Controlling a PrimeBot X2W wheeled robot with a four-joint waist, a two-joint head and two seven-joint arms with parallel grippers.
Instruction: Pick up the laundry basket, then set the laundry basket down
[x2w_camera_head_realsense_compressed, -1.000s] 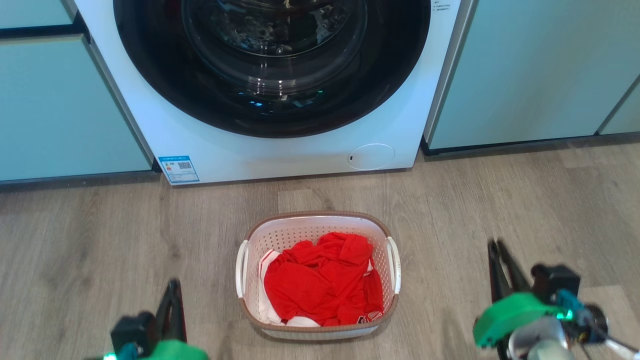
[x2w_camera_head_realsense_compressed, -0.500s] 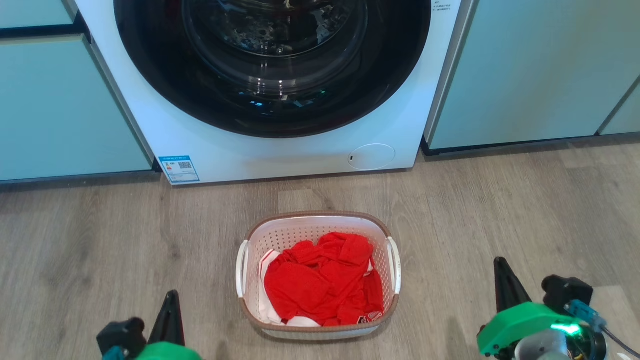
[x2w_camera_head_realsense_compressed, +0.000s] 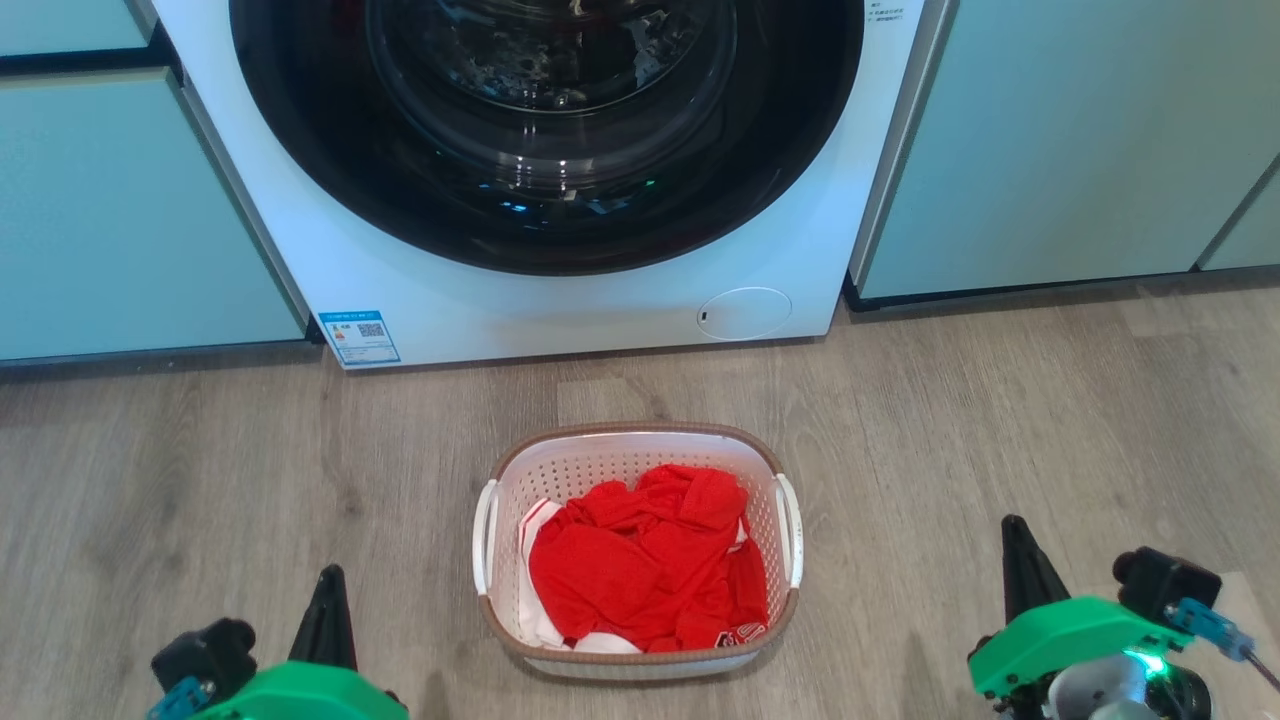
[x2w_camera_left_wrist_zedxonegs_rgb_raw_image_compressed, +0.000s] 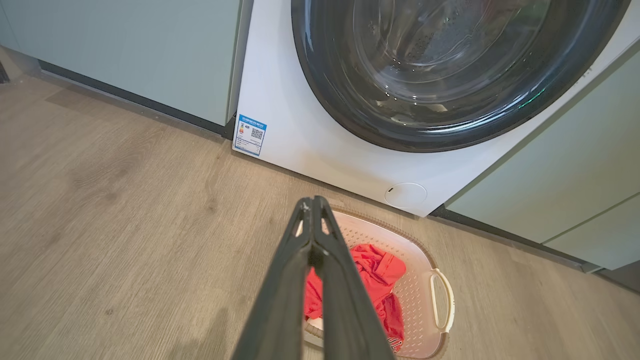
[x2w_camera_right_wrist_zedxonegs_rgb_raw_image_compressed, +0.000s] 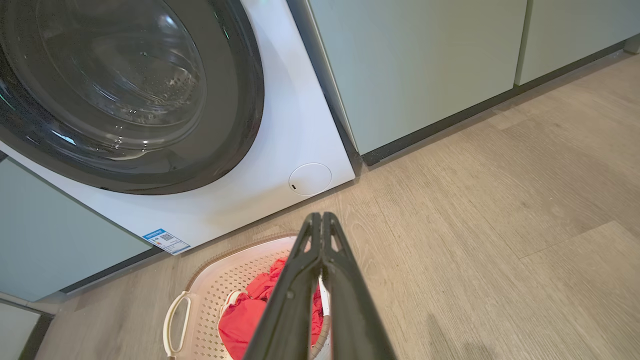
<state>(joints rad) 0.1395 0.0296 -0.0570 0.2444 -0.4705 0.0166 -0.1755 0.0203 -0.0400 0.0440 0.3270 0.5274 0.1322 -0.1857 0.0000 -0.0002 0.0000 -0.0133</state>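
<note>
The laundry basket (x2w_camera_head_realsense_compressed: 640, 455) stands on the wood floor in front of the washer, white and perforated with a brown rim, holding red clothes (x2w_camera_head_realsense_compressed: 640, 560). Its white handles (x2w_camera_head_realsense_compressed: 484, 537) run along both sides. My left gripper (x2w_camera_head_realsense_compressed: 329, 575) is shut and empty at the lower left, well clear of the basket's left side. My right gripper (x2w_camera_head_realsense_compressed: 1012, 525) is shut and empty at the lower right, also apart from it. The left wrist view has the shut left gripper (x2w_camera_left_wrist_zedxonegs_rgb_raw_image_compressed: 312, 202) over the basket (x2w_camera_left_wrist_zedxonegs_rgb_raw_image_compressed: 422, 285). The right gripper (x2w_camera_right_wrist_zedxonegs_rgb_raw_image_compressed: 318, 217) stands shut above the basket (x2w_camera_right_wrist_zedxonegs_rgb_raw_image_compressed: 220, 285) in its wrist view.
A white front-loading washer (x2w_camera_head_realsense_compressed: 560, 290) with a dark round door stands just behind the basket. Pale green cabinets (x2w_camera_head_realsense_compressed: 1050, 150) flank it on both sides. Bare wood floor (x2w_camera_head_realsense_compressed: 200, 480) stretches left and right of the basket.
Both grippers have drawn back toward the bottom of the head view and outward from the basket. The right gripper's fingers have closed. The basket has not moved.
</note>
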